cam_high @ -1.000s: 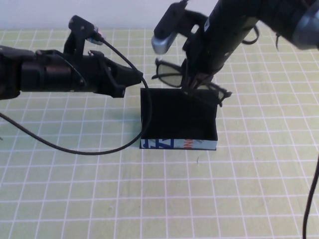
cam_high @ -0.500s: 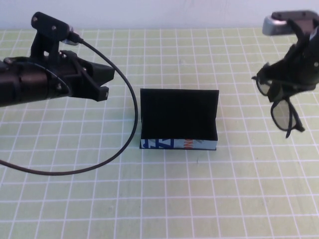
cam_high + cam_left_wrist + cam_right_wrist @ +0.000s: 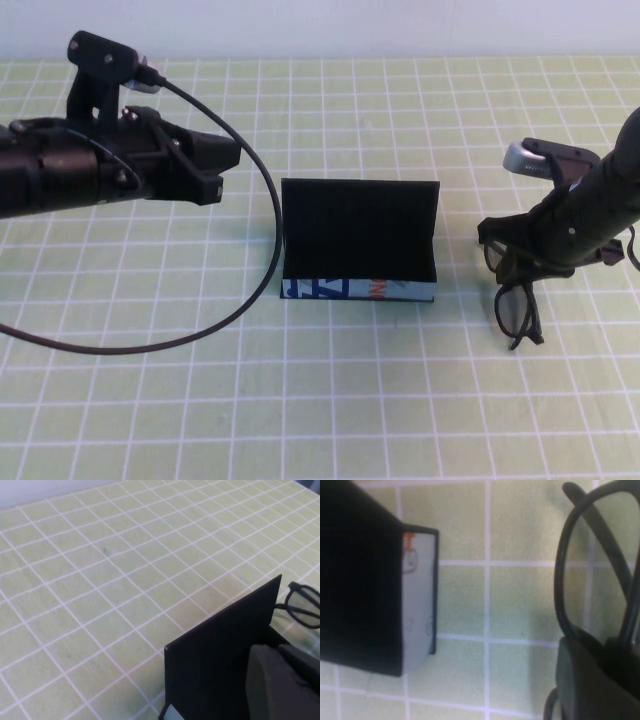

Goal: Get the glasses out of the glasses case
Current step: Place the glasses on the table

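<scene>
The glasses case (image 3: 360, 240) stands in the middle of the mat, its black lid upright and its white printed strip (image 3: 360, 290) facing me. Nothing shows inside it. My right gripper (image 3: 517, 260) is to the right of the case, low over the mat, shut on the black glasses (image 3: 515, 308) at their frame. They hang tilted, one lens down, and I cannot tell whether they touch the mat. The right wrist view shows a lens rim (image 3: 580, 570) beside the case's end (image 3: 417, 595). My left gripper (image 3: 222, 165) hovers up and to the left of the case, apart from it.
A black cable (image 3: 200, 335) loops from the left arm across the mat to the case's left side. The green gridded mat (image 3: 330, 410) covers the whole table, and a pale wall runs along its far edge.
My right gripper carried the glasses up out of the case, swung far right, then came down toward the mat beside the case. My left gripper pulled back left from the lid's corner.
</scene>
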Controlling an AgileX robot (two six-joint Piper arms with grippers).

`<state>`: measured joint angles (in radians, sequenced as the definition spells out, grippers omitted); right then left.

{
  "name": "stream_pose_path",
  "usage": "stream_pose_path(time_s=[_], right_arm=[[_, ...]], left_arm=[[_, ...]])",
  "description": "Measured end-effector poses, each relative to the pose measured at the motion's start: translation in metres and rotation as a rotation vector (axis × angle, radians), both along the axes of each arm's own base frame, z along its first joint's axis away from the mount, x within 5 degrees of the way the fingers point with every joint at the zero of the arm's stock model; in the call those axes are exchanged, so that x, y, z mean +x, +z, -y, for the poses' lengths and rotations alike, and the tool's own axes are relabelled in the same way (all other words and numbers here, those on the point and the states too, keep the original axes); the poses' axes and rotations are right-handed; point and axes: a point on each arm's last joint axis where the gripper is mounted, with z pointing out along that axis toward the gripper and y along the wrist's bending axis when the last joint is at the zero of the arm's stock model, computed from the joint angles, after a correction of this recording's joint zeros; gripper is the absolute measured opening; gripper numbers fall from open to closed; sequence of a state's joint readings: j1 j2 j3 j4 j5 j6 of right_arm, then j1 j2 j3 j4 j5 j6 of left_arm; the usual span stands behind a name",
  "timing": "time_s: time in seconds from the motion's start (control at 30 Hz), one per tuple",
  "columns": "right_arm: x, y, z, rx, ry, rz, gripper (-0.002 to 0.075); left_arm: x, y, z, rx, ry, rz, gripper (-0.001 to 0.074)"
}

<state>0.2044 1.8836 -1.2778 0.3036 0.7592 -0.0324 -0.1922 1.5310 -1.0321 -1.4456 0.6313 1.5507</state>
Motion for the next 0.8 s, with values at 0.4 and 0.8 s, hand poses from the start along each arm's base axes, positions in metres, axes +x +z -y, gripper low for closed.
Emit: stream_pose_path(time_s=[0.4, 0.8], right_arm=[[0.003, -0.010, 0.000, -0.018, 0.006, -0.029, 0.0298], [-0.017, 0.054, 0.012, -0.128, 0.032, -0.071, 0.0285]], left_arm=[[-0.002, 0.002, 0.001, -0.015, -0.017, -0.005, -0.0004], [-0.022, 0.039, -0.005, -0.029, 0.018, 0.110, -0.0004]])
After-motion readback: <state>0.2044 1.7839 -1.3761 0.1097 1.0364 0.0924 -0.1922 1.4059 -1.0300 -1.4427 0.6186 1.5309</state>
